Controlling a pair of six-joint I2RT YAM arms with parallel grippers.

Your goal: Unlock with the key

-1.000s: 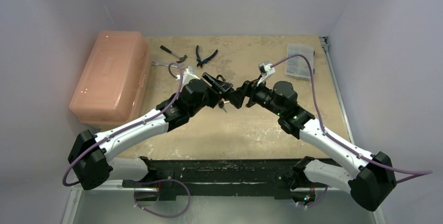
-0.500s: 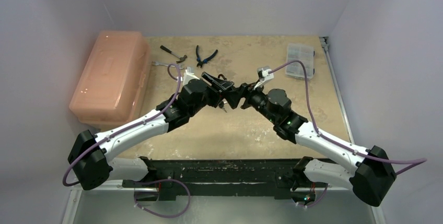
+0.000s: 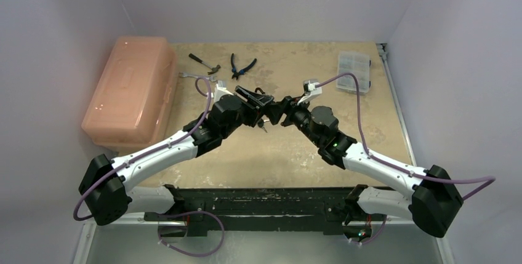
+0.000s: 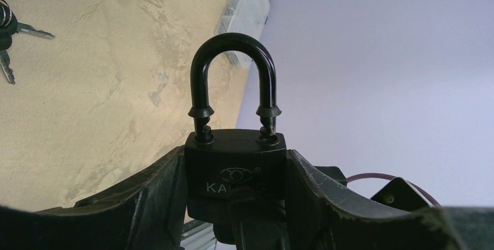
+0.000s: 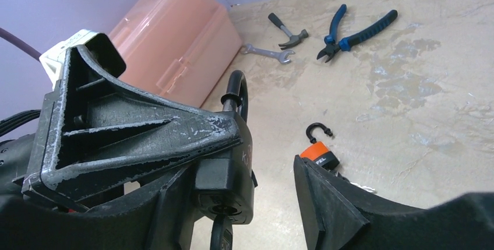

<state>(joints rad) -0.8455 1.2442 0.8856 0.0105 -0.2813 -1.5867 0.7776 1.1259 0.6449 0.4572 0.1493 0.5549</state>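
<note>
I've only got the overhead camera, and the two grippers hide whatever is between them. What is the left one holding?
Observer: The left gripper is clamped on the body of a black padlock.
Operator: Is it unlocked?
Observer: Yes, the left wrist camera shows the shackle popped up, the notches in its legs clear of the body.
Operator: Any key in it?
Observer: Yes, what looks like a key sticks out of its underside, between the open fingers of the right gripper.

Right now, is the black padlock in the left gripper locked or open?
Open, it appears: the shackle is raised from the body of the padlock; the notches in its legs show above it.
</note>
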